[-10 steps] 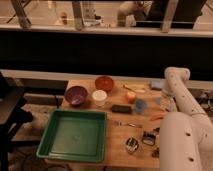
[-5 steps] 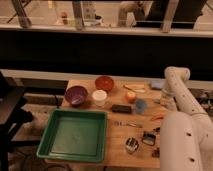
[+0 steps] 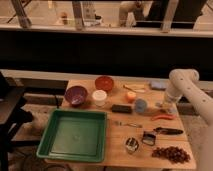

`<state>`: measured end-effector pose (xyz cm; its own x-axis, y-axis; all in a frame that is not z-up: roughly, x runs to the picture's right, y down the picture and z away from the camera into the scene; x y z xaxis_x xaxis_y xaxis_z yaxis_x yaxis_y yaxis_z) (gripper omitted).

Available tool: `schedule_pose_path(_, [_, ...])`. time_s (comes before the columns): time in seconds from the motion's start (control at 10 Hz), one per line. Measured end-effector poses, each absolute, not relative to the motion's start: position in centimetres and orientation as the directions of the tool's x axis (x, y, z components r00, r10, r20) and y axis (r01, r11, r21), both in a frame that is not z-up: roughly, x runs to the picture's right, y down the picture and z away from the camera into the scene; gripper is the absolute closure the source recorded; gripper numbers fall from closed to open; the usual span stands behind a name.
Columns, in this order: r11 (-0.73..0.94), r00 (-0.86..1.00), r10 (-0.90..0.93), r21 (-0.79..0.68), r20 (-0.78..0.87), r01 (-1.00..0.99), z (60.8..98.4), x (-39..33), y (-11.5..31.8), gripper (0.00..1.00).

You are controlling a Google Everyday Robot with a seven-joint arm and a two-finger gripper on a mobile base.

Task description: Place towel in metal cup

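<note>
You cannot tell whether the gripper [image 3: 166, 106] is open or closed. It hangs low over the wooden table [image 3: 150, 150], close to the right edge and about midway between the far and near edges. The towel [image 3: 160, 105] is a small pale scrap just on its left, and you cannot tell whether the two are touching. The white arm [image 3: 181, 82] rises from the gripper and bends off to the right.

Just left of the towel lies a round blue-grey item [image 3: 140, 105], and a blue-grey block [image 3: 157, 85] sits toward the far right corner. An orange-handled tool [image 3: 162, 117] lies just in front of the gripper.

The metal cup [image 3: 131, 145] stands upright by the near edge, well apart from the towel, with a small dark square-framed object [image 3: 148, 137] just to its right. A green tray [image 3: 47, 136] fills the near left corner. Behind the tray are a purple bowl [image 3: 76, 95] and a white cup [image 3: 99, 97].
</note>
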<state>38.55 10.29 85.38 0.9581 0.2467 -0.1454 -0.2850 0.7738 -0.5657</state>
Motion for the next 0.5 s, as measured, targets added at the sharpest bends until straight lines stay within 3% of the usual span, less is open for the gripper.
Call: schedule_pose_path(0.5, [0.830,0.965,0.255,-0.500,-0.053,-0.247,79.6,36.5,10.2,0.98])
